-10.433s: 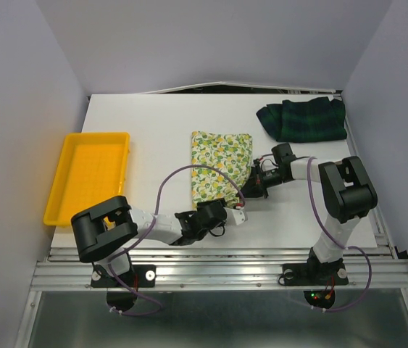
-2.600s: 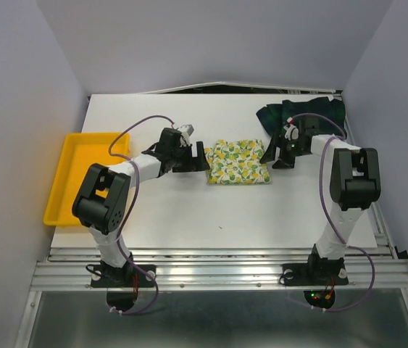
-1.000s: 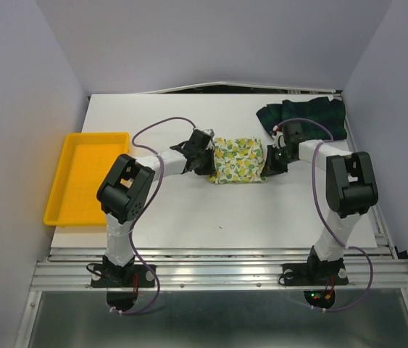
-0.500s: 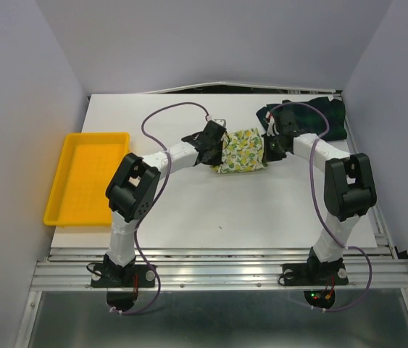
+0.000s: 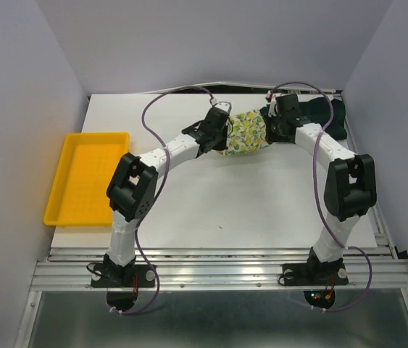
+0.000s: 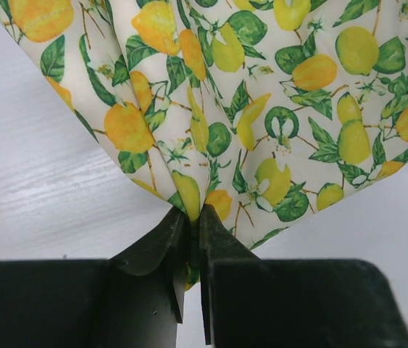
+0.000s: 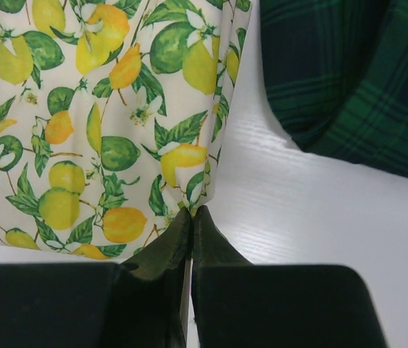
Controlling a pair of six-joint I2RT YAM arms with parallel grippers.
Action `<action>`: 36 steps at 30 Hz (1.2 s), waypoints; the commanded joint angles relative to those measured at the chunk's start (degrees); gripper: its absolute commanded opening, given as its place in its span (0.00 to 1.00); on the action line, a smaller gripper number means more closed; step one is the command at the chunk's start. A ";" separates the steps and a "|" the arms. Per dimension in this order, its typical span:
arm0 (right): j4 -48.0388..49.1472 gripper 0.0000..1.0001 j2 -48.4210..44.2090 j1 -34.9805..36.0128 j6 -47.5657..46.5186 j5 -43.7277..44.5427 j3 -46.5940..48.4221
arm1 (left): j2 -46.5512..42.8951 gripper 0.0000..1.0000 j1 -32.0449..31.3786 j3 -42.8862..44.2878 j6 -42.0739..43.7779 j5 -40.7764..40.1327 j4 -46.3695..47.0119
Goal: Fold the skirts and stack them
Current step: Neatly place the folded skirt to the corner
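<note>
The folded lemon-print skirt [image 5: 245,132] hangs lifted above the table at the back, held between both grippers. My left gripper [image 5: 222,135] is shut on its left edge; the cloth [image 6: 247,109] is pinched between the jaws [image 6: 191,217]. My right gripper [image 5: 270,129] is shut on its right edge; the cloth [image 7: 102,109] is pinched at the tips [image 7: 191,216]. The green-and-navy plaid skirt [image 5: 327,114] lies folded at the back right corner, partly hidden by my right arm. In the right wrist view the plaid skirt [image 7: 348,80] lies just beyond and right of the lemon skirt.
A yellow plastic tray [image 5: 88,176] stands at the table's left edge. The white table [image 5: 225,203] has grey walls behind and on both sides. Purple cables loop over both arms.
Both grippers have carried the folded lemon skirt away from the table's middle, backward and rightward toward the plaid skirt, lifting it. The plaid skirt and tray have not moved.
</note>
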 commanded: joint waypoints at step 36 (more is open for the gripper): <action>22.20 0.01 10.87 -27.40 -8.97 7.80 10.08 | 46.94 0.00 -5.60 57.84 3.04 8.61 48.92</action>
